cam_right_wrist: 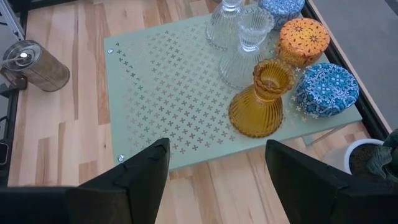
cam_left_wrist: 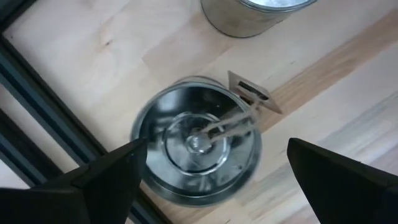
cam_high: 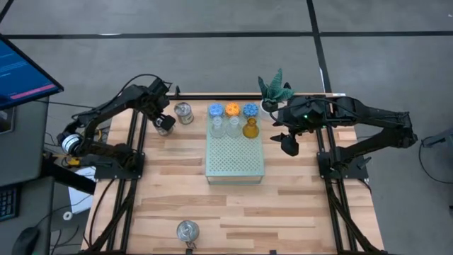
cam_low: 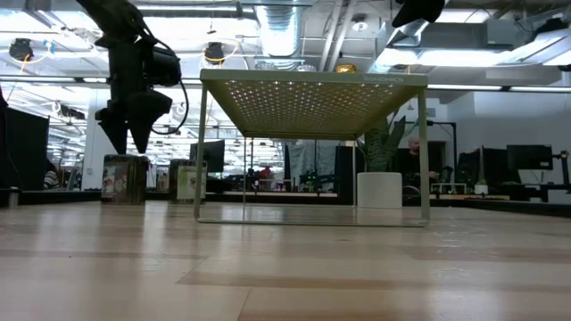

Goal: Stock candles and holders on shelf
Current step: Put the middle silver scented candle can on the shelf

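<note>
The left gripper (cam_high: 164, 123) hung with its fingers apart over a shiny silver round tin (cam_left_wrist: 198, 148) on the wooden table (cam_high: 177, 191). The right gripper (cam_high: 288, 145), fingers apart too, waited beside the pale green dotted shelf (cam_high: 234, 157), which held three bumpy candles (cam_high: 232, 110) and glass cups (cam_high: 249, 128).

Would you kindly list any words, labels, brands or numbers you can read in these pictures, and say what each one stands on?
None can be read.
Shelf front edge: a faint mark at its right end, too small to read.
Monitor beside the table: lines of text, too small to read.
Tins on the table: printed sides, too blurred to read.
</note>
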### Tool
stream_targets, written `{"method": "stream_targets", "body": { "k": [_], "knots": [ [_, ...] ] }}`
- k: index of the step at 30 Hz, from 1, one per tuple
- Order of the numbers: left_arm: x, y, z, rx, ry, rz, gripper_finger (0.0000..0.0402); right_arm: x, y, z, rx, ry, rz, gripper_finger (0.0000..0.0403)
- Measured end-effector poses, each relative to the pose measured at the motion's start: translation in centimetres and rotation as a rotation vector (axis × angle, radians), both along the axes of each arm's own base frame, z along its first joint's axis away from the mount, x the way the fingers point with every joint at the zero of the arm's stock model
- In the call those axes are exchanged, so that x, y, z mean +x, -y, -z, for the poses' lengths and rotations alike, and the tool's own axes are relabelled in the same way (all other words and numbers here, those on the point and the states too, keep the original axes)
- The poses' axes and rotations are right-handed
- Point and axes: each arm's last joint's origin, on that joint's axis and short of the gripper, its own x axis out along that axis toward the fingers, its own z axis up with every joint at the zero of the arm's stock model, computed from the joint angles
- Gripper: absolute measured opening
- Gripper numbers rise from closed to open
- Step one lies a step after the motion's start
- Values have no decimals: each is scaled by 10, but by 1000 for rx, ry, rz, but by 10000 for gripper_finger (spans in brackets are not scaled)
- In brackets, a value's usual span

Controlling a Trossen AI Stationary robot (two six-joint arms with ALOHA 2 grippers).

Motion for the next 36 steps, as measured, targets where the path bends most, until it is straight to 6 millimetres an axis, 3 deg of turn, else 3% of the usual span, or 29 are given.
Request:
{"method": "stream_targets", "body": {
  "k": [36],
  "knots": [
    [-10, -13, 5, -24, 20, 54, 392, 0, 0, 0, 7, 2, 8, 256]
  ]
}}
